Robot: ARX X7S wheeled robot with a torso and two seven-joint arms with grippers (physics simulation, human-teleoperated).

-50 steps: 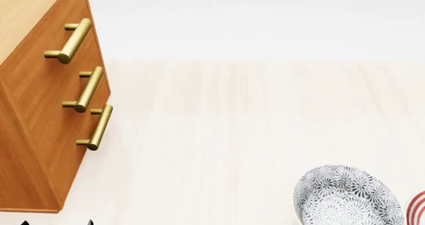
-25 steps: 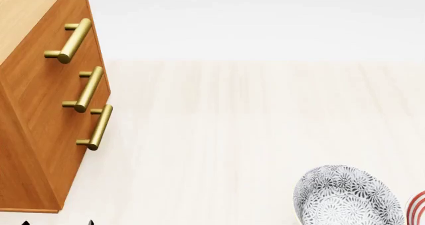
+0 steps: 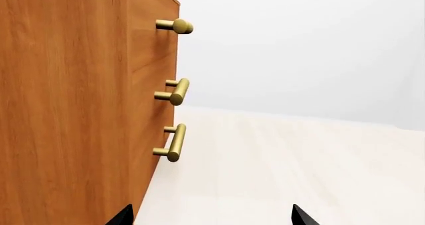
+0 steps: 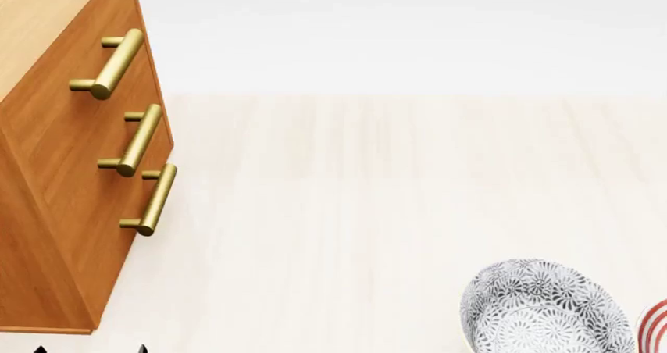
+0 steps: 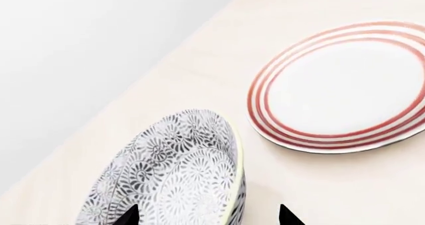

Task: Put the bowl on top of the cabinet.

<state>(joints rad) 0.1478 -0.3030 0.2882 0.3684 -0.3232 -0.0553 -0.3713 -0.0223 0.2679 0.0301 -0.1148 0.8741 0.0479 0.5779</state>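
A pale, cream-toned wooden desk [image 4: 396,212] is stretching under a plain white background, and the bowl [image 4: 542,306] is sitting on it at the lower right of the head view, upright, its dense grey-black floral pattern showing inside and out. In the right wrist view the bowl [image 5: 172,175] is filling the lower left of the frame, its thin pale rim catching the light. Just beside it, apart and not touching, a flat white plate with red rings [image 5: 339,85] is lying on the desk; in the head view only a sliver of that plate [image 4: 654,326] is peeking in at the right edge. Well apart from the bowl, the cabinet [image 4: 62,181] is standing at the left of the head view, orange-brown, with three brass bar handles [image 4: 136,138] running down its front and a lighter top surface showing in the upper left corner. The left wrist view is looking along the cabinet [image 3: 73,110] from close by. The right end effector [image 5: 207,216] is showing two dark fingertips set wide, straddling the near part of the bowl's rim without gripping it. The left end effector [image 3: 211,217] is likewise showing two dark tips spread wide, holding nothing, beside the cabinet's lower front.
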